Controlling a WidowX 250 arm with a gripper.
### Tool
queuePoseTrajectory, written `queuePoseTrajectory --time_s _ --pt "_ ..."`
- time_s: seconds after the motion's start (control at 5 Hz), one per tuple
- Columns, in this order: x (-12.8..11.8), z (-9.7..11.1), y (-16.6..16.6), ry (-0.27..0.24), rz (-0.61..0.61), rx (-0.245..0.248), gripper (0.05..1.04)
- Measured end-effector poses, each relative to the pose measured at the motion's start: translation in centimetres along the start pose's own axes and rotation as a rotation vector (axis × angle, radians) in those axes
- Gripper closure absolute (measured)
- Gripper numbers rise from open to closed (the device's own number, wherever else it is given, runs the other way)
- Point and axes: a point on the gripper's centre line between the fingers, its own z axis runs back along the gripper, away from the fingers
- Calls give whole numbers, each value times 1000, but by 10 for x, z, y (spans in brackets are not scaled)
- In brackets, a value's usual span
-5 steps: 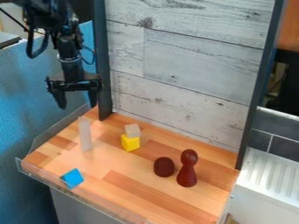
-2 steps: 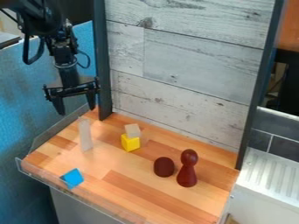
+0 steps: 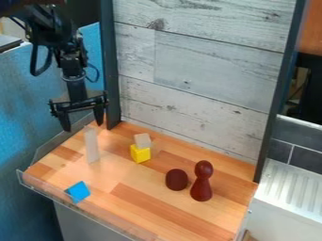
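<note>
Nearest you, a clear plastic rim [image 3: 88,214] is edging the front of the wooden counter [image 3: 141,200], whose boards are showing as lighter and darker strips. Toward its front left, a blue block [image 3: 78,191] is lying near that rim. Over on the right, you are seeing a dark red pawn-shaped piece [image 3: 201,183] standing upright, with a dark red rounded piece [image 3: 177,180] sitting just beside it. Farther in, a yellow block [image 3: 140,154] is sitting around the middle, and a small pale block [image 3: 142,140] is appearing on top of it. To the left of these, a whitish stick [image 3: 92,146] is standing upright. Your black gripper [image 3: 82,126] is hanging over the back left corner, nearest to the stick, and its fingers are spreading wide apart.

To the right of the counter, a ribbed white radiator [image 3: 292,190] is standing below dark grey tiles [image 3: 299,153]. Behind the counter, a whitewashed plank board [image 3: 213,70] is rising between two dark posts [image 3: 110,66], and a blue panel [image 3: 25,108] is stretching away on your left.
</note>
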Motion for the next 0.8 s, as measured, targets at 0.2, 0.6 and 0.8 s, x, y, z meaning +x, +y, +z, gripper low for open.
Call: queuePoseTrajectory --time_s 0.2,0.6,0.8 --pt "0 -3 -3 0 23 20 83" --pt "-3 -13 -2 11 42 56 127" --pt "-3 -16 -1 6 48 79 285"
